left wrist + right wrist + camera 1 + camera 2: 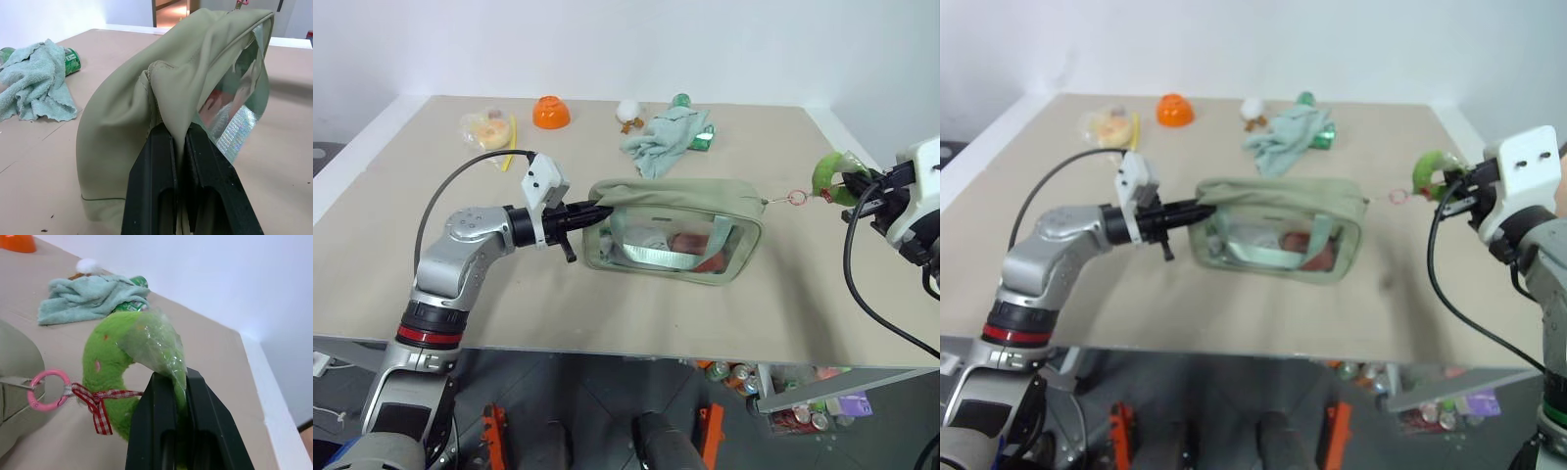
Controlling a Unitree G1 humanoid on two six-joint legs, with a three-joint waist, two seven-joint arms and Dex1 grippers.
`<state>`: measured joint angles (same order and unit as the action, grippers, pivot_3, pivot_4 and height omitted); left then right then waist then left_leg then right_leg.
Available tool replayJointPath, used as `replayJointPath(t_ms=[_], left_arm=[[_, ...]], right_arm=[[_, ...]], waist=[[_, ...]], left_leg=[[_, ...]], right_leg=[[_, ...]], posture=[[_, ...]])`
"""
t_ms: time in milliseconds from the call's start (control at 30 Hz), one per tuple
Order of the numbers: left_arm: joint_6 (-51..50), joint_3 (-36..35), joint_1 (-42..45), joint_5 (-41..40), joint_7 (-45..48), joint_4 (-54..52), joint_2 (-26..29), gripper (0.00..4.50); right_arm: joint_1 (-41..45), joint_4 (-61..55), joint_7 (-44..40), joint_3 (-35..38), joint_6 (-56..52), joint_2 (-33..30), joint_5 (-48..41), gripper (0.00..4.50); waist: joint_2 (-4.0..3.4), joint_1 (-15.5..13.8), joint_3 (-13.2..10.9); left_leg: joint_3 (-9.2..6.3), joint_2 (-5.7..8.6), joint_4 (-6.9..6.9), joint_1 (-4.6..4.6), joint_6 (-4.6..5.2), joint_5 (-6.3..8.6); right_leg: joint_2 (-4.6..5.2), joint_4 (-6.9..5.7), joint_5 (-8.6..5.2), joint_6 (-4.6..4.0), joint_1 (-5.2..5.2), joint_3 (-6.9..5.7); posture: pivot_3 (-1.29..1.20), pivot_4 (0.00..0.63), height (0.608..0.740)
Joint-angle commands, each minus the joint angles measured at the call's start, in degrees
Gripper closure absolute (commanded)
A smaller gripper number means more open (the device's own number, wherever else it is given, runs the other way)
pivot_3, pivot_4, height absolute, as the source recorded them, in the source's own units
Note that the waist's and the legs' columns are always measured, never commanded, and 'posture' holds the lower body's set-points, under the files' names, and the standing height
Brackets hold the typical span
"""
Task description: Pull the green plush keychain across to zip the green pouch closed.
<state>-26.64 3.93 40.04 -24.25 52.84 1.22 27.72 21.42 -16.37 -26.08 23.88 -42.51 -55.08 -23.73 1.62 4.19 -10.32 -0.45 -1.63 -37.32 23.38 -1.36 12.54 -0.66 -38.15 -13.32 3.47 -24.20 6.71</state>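
The sage-green pouch [675, 230] lies mid-table, with clear side panels and pale straps. My left gripper [597, 210] is shut on the fabric of its left end, and its black fingers [151, 186] pinch a fold of it. The green plush keychain [832, 174], a fuzzy lime ring with a red checked ribbon and clear wrap, hangs above the table right of the pouch. My right gripper [173, 377] is shut on it. A pink ring [796, 198] and a short link join the plush to the zipper pull at the pouch's right top corner. The pouch's top looks drawn together.
Behind the pouch lie a pale mint cloth [666, 139] and a green can [704, 137]. Farther back are an orange bowl [551, 112], a small white toy [628, 111] and a bagged yellow item [487, 125]. The table's right edge [871, 157] is close to my right gripper.
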Motion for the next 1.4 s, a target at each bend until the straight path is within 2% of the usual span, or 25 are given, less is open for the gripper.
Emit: replayJointPath(t_ms=[33,233,500,733,1167,1300,1400], left_arm=[[-0.4,-1.9,-1.0,0.3,-0.8,-0.2,1.2,4.48],[-0.9,-1.8,-1.6,-0.2,-1.1,-1.1,1.5,4.48],[-1.8,-1.8,-1.6,-0.5,-1.4,-2.2,1.4,4.48],[-2.1,-1.8,-1.2,-0.8,-1.6,-2.4,1.3,4.48],[-2.2,-1.7,-1.1,-0.9,-2.4,-2.8,0.2,4.48],[-2.1,-1.9,-1.0,-0.8,-2.8,-2.7,-0.1,4.48],[-2.3,-2.1,-1.1,-1.1,-3.1,-2.9,0.0,4.48]], right_arm=[[1.0,4.1,-1.1,3.3,2.5,-4.7,3.5,4.50],[-6.5,4.6,-3.5,2.3,4.9,-7.9,7.7,4.50],[-15.6,-6.4,2.1,-1.6,-0.6,1.9,8.1,4.50],[-19.3,-10.0,6.1,-5.4,-2.3,8.0,11.4,4.50],[-22.2,-7.3,8.4,-12.2,0.4,15.9,15.1,4.50],[-18.4,-6.2,9.5,-9.6,1.0,19.4,13.3,4.50],[-15.1,-5.8,8.2,-7.4,0.6,19.6,11.4,4.50]], waist=[[0.01,0.0,0.0],[0.01,-0.1,0.0],[0.02,0.0,0.0],[0.01,0.1,0.0],[0.01,0.2,0.0],[0.02,0.3,0.0],[0.02,0.3,0.0]], left_leg=[[-0.01,0.00,0.00,0.01,0.00,0.00],[0.00,0.02,0.00,0.04,0.01,0.03],[0.01,-0.01,-0.03,-0.05,0.02,0.02],[0.08,-0.02,-0.05,-0.07,0.01,0.02],[0.07,-0.06,-0.03,-0.10,0.01,0.02],[0.09,-0.06,-0.06,-0.11,0.01,0.02],[0.10,-0.05,-0.08,-0.10,0.02,0.00]], right_leg=[[0.00,0.01,0.00,0.01,0.00,-0.01],[0.04,0.05,-0.04,0.06,0.00,-0.01],[-0.02,0.00,0.00,0.02,0.04,0.03],[-0.04,0.00,0.02,0.01,0.02,0.11],[-0.07,0.00,0.01,-0.01,0.03,0.10],[-0.07,-0.01,0.06,-0.05,0.03,0.11],[-0.07,-0.01,0.10,-0.08,0.03,0.13]], posture=[[0.00,0.150,0.740],[0.00,0.150,0.740],[0.00,0.150,0.740],[0.00,0.150,0.740],[0.00,0.150,0.740],[0.00,0.150,0.740],[0.00,0.150,0.740]])
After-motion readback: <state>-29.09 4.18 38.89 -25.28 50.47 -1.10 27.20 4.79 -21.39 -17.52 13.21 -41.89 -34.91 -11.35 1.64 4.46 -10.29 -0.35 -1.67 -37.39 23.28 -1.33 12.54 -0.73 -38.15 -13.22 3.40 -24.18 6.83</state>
